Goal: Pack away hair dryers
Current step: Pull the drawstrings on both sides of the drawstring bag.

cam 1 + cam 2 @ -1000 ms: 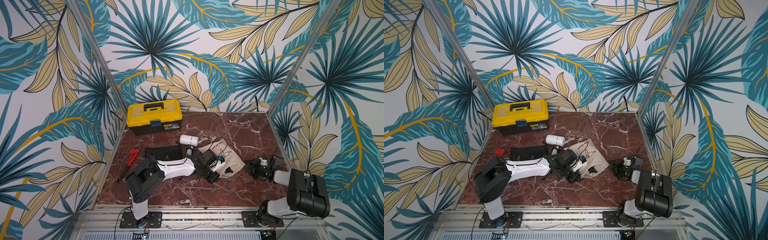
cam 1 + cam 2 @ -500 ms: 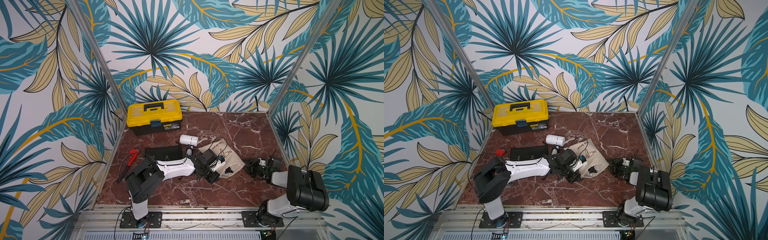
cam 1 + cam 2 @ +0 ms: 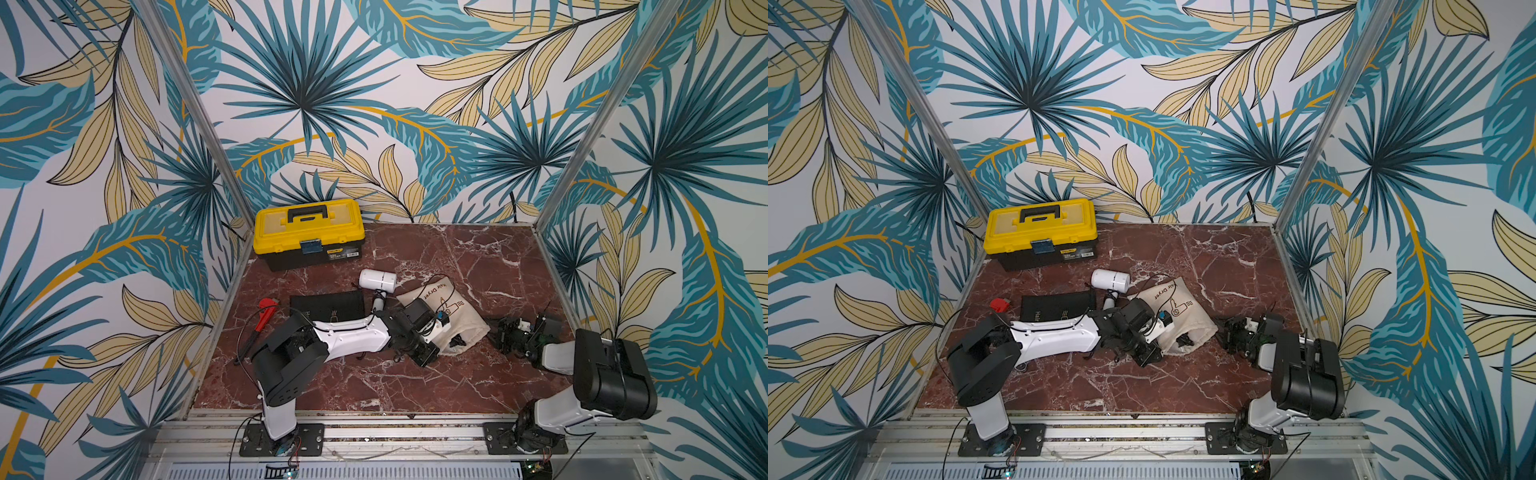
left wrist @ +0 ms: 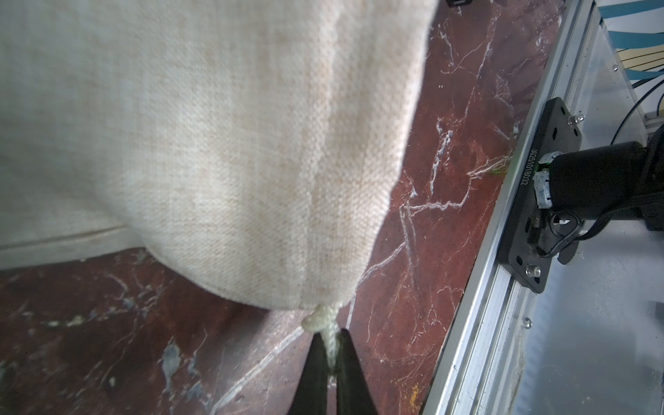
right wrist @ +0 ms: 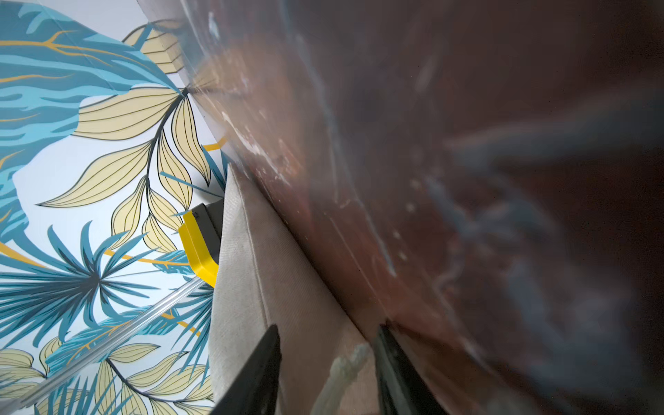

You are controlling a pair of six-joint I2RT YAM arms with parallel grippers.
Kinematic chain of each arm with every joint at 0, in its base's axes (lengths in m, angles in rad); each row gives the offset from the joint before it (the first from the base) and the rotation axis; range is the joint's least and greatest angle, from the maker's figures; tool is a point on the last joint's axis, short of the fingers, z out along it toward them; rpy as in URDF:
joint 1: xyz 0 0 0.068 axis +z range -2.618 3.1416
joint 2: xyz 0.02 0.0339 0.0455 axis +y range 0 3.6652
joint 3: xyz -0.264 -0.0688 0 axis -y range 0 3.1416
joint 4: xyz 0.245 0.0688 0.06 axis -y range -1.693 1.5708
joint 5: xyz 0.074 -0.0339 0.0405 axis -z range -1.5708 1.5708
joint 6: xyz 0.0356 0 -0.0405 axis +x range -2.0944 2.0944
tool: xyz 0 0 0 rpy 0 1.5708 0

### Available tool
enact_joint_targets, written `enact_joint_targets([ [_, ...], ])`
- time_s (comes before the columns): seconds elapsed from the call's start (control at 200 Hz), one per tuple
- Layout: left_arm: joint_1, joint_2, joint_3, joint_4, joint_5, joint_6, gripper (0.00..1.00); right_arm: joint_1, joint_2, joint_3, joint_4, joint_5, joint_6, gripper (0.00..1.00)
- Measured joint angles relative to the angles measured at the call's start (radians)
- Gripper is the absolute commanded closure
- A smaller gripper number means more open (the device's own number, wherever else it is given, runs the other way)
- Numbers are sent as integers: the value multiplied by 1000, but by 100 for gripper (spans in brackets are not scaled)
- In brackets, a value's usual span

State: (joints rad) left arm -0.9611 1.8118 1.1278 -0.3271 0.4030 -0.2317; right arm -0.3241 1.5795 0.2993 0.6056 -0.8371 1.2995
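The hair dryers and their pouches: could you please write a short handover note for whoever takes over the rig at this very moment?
Left gripper: shut on the drawstring knot at a corner of the beige pouch.
Right gripper: open, with a cord end between its fingers, not pinched.
White hair dryer: loose on the table, between the beige pouch and the flat black pouch.
Done: the beige pouch bulges, but its contents are hidden.
Left: probably cinch the beige pouch, then bag the white hair dryer.
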Motion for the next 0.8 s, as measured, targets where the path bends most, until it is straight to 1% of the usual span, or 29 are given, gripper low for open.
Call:
enact_joint_targets([
  [0.115, 0, 0, 0, 0, -2, 0, 100, 18, 50, -8, 121, 10, 40, 63],
  [0.175, 0, 0, 0, 0, -2, 0, 100, 19, 56, -17, 152, 15, 53, 67],
  [0.205, 0, 0, 0, 0, -2, 0, 100, 20, 56, -20, 161, 18, 60, 71],
  [0.335, 0, 0, 0, 0, -2, 0, 100, 23, 57, -24, 181, 30, 79, 96],
  [0.365, 0, 0, 0, 0, -2, 0, 100, 24, 57, -24, 183, 33, 84, 100],
  [0.626, 0, 0, 0, -11, -18, 9, 100, 25, 56, -26, 189, 53, 90, 100],
  [0.801, 2, -13, -7, -41, -30, 18, 100, 24, -3, 0, 82, 69, 37, 100],
])
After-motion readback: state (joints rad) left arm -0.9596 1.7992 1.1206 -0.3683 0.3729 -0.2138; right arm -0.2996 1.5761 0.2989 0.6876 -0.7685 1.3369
